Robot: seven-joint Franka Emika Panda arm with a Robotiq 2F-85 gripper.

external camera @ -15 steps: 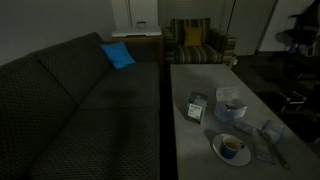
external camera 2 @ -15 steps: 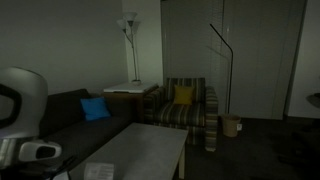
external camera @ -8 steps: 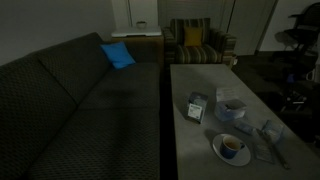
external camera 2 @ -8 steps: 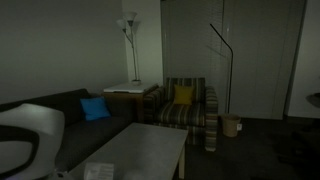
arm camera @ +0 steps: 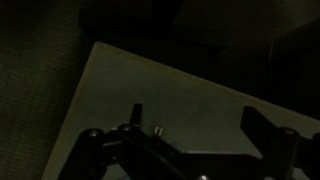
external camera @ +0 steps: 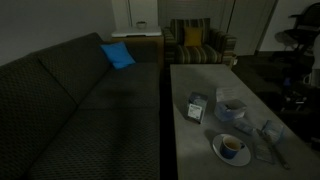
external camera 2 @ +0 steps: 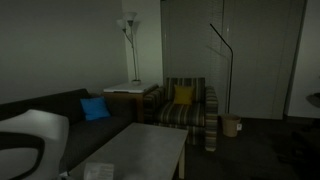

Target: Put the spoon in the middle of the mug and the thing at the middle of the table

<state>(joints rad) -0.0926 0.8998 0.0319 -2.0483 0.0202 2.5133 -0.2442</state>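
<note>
One sofa point(external camera: 80, 100): fills the left side in an exterior view and runs along the bench's long edge; it plays no part in the task.
Blue cushion point(external camera: 117, 55): lies at the sofa's far end, well apart from the work.
Arm casing point(external camera 2: 30, 145): bulks white at the lower left in an exterior view, beside the bench's near end.
Bench point(external camera: 190, 80): its far half is bare, and the things cluster on the near half.
Block point(external camera: 197, 108): this is the task's middle thing. It stands upright about mid-bench with its pale panel facing the camera, leftmost of the cluster.
Pale container point(external camera: 231, 106): sits just right of the block, apart from it.
Cup point(external camera: 232, 146): rests on the plate point(external camera: 218, 152) nearer the camera; judged to be the mug, so the gap to the block is the target.
Spoon: lies among the small things at the right.
Claw point(arm camera: 195, 125): its jaws are spread and hold nothing. It hangs above a bare corner of the bench, probably to look before reaching.
</note>
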